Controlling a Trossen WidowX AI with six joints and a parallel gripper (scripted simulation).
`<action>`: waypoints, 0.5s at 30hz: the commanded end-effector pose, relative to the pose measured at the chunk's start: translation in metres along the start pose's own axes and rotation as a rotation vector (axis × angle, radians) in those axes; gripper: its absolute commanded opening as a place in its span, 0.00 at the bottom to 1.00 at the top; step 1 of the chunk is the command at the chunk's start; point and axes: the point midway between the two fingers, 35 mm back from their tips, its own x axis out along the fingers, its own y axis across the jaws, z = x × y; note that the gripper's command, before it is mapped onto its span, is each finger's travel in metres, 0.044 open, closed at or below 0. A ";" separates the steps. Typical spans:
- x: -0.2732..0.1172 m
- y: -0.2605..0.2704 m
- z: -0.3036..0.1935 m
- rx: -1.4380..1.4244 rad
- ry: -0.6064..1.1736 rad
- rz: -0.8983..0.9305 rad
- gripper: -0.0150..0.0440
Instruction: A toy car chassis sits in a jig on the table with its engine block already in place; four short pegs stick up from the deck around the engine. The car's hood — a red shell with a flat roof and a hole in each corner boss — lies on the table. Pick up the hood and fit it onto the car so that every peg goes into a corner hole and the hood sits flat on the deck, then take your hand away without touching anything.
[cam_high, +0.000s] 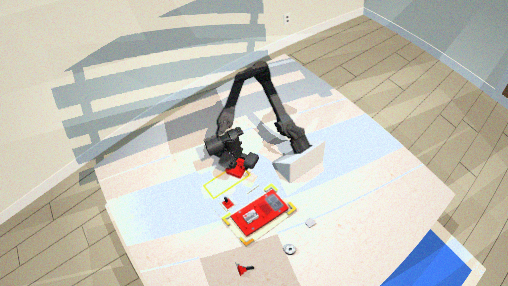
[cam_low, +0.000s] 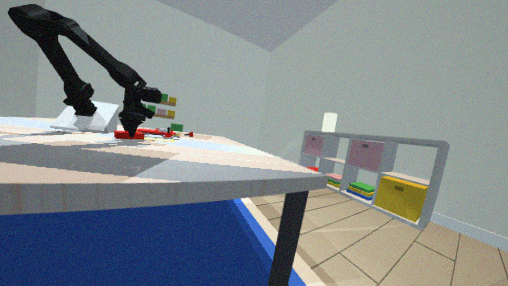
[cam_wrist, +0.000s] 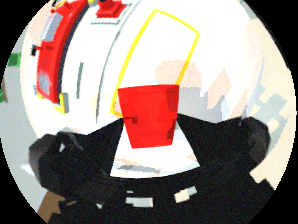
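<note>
The red hood (cam_high: 237, 169) (cam_low: 121, 135) (cam_wrist: 150, 102) lies on the table at the near end of the yellow outline. My gripper (cam_high: 240, 164) (cam_low: 132, 133) (cam_wrist: 150, 117) is low over it, still wide open, with one fingertip at each side edge of the hood; whether the tips touch it I cannot tell. The red car chassis (cam_high: 261, 211) (cam_wrist: 48, 67) sits in the jig with yellow corners (cam_high: 246, 242) (cam_wrist: 63, 103). Two grey parts show on its deck in the top view. The pegs are too small to make out.
The yellow outline (cam_high: 209, 192) (cam_wrist: 134, 50) lies beside the hood. A small red part with a black stem (cam_high: 227, 203) stands between outline and jig. A silver ring (cam_high: 289, 249), a small grey block (cam_high: 310, 223) and another red part (cam_high: 242, 269) lie beyond. A pale wedge (cam_high: 306, 162) stands by the arm's base.
</note>
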 end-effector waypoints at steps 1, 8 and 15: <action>0.000 0.000 0.000 0.002 0.000 0.000 0.82; 0.000 0.000 0.000 0.002 0.000 0.000 0.74; -0.004 0.000 0.000 -0.001 0.000 0.002 0.50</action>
